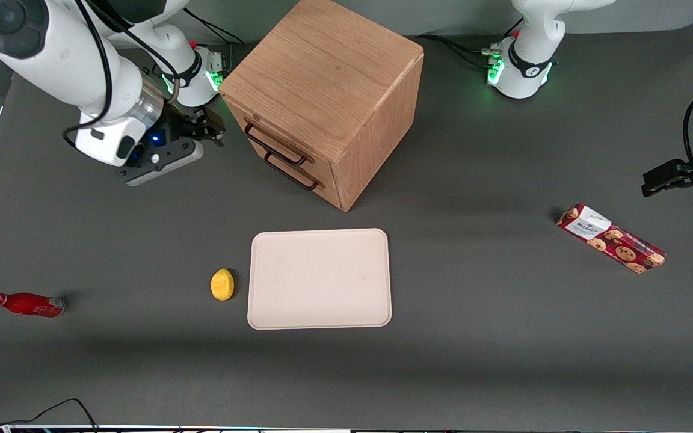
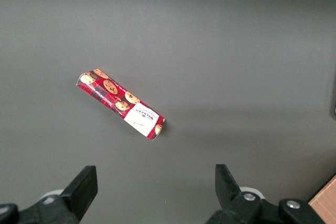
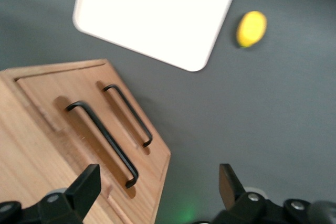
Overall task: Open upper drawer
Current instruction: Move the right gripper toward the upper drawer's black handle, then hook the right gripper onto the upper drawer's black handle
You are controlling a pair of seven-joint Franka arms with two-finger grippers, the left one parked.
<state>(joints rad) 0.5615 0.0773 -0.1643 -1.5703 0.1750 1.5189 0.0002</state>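
Sitting shut, upper drawer (image 1: 274, 143): it lay flush in the face of the oak cabinet (image 1: 328, 78), topmost of two, nothing pulled out
Handle: the thin black wire handle (image 1: 277, 146) ran along the drawer front, untouched, clear to see from the wrist camera too (image 3: 103, 142)
Bottom drawer (image 1: 298, 175): right beneath, closed as well, same black handle
Gripper (image 1: 213, 128): it hovered in front of the cabinet's drawer face, near the upper handle but apart from it, above the table
Fingers: spread wide and released, with the cabinet's drawer front and some table between the two fingertips (image 3: 86, 184), gripping nothing
Cabinet: it stood on the grey table (image 1: 473, 337), turned at an angle so its drawer face looked toward the working arm's end
Tray (image 1: 320, 278): a pale rectangular one lay flat, nearer the front camera than the cabinet
Lemon (image 1: 222, 284): yellow, just beside the tray, not touching it
Red bottle (image 1: 26, 304): on its side, toward the working arm's end of the table
Cookie packet (image 1: 611, 238): red, lying flat toward the parked arm's end, well apart from everything else
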